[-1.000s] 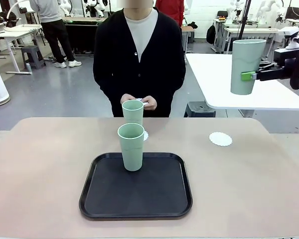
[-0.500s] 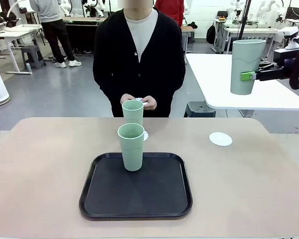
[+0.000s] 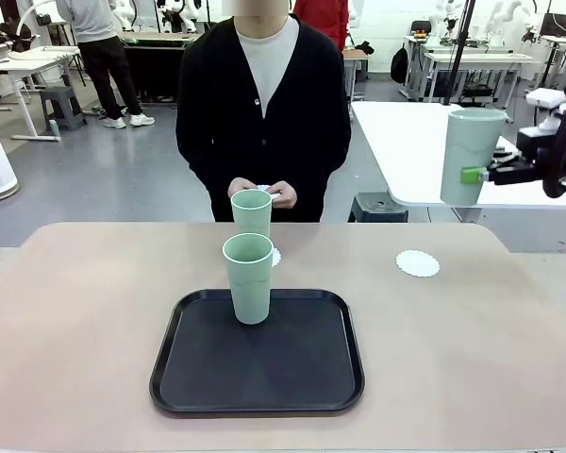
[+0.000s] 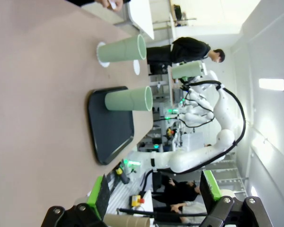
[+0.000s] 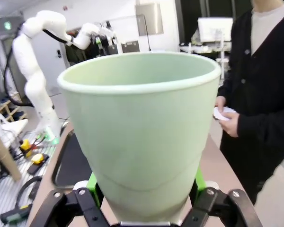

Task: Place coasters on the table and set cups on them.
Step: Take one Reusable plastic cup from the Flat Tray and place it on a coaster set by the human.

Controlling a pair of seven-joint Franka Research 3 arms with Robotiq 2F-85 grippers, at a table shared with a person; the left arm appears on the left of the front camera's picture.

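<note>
A mint-green cup [image 3: 471, 156] hangs high over the table's right end, and my right gripper [image 3: 474, 175] is shut on its side; the right wrist view has this cup [image 5: 142, 127] upright between the green pads [image 5: 199, 180]. Below and left of it an empty white coaster [image 3: 417, 263] lies on the table [image 3: 94, 302]. Another cup [image 3: 249, 277] stands on the black tray [image 3: 264, 377]. Behind that, a third cup [image 3: 252, 213] stands on a coaster [image 3: 276, 257]. My left gripper [image 4: 155, 198] is open with nothing between its fingers, well away from the cups [image 4: 130, 99].
A person stands at the far side, holding a white coaster [image 3: 272, 194] in both hands just behind the far cup. A white table [image 3: 406, 151] stands beyond the right end. The tabletop has bare room left and right of the tray.
My right gripper has come down with the cup, towards the table's right end. The cups on the table and the person's hands have stayed put.
</note>
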